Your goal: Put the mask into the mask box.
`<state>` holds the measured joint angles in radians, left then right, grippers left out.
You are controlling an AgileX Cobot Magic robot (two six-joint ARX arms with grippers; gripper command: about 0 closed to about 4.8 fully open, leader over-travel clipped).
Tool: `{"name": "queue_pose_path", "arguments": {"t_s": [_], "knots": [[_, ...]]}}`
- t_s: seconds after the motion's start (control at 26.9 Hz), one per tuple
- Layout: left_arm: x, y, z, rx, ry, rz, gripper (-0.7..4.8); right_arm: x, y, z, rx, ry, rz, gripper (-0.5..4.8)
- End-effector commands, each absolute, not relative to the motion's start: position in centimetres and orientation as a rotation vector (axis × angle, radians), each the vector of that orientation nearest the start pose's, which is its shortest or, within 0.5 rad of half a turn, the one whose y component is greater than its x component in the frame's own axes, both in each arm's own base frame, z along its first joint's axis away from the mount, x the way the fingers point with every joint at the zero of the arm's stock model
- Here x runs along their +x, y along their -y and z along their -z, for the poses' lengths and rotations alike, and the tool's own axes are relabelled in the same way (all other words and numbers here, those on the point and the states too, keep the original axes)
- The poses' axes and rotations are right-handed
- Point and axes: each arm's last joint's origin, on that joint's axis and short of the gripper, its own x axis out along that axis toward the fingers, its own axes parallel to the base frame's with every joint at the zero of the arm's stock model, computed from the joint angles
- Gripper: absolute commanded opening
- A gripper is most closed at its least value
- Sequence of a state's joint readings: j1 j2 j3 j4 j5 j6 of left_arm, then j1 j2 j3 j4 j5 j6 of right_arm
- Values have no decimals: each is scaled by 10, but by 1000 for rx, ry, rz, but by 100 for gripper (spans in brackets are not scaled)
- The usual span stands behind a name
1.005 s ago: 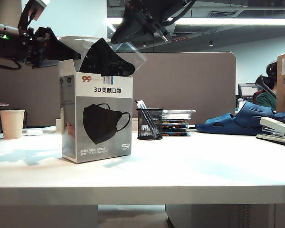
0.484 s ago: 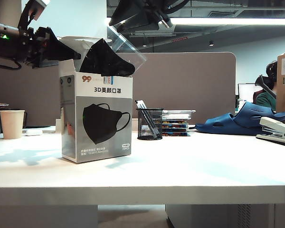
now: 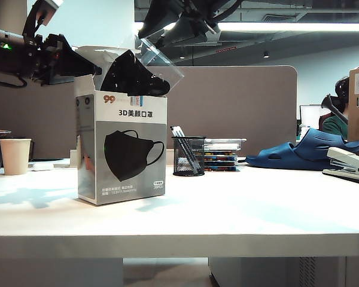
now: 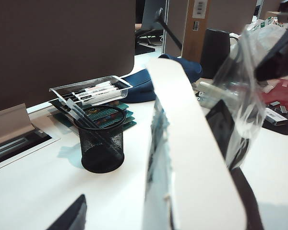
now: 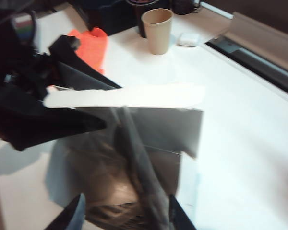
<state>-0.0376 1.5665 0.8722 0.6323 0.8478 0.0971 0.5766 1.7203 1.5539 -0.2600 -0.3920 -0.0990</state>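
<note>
step: release into carton | mask half-sunk in mask box on counter | right gripper above, jaws apart | left gripper at flap, jaw state unreadable | next: push down

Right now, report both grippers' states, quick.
Left gripper: jaws straddle the mask box flap; grip cannot be told.
Right gripper: jaws open above the mask, holding nothing.
</note>
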Motion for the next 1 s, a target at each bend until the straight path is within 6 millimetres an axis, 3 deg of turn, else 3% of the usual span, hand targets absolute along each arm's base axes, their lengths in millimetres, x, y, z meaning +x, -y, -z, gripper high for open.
{"name": "queue_pose_path", "arguments": {"t_s": [0.04,0.15,0.37,0.41,0.52,0.6,0.93,1.0], "knots": [[331,34,-254,71,-2,893,203,328,-225,-350,-143,-348,-945,215],[330,34,-254,71,0,917,109,330,-224,-350,-139,-332,-953,198],[330,34,-254,71,1,917,110,333,-228,-343,-127,-355,-1009,197],[330,34,-254,71,2,917,110,334,-229,-340,-128,-362,-1008,179],[330,34,-254,71,2,922,110,337,-231,-335,-128,-376,-1012,48],[329,35,-254,70,4,954,110,338,-233,-332,-124,-379,-1030,-6],[329,35,-257,88,43,961,108,333,-236,-340,-68,-360,-1249,-6],[329,35,-260,103,74,959,73,331,-236,-339,-60,-397,-1264,-6]]}}
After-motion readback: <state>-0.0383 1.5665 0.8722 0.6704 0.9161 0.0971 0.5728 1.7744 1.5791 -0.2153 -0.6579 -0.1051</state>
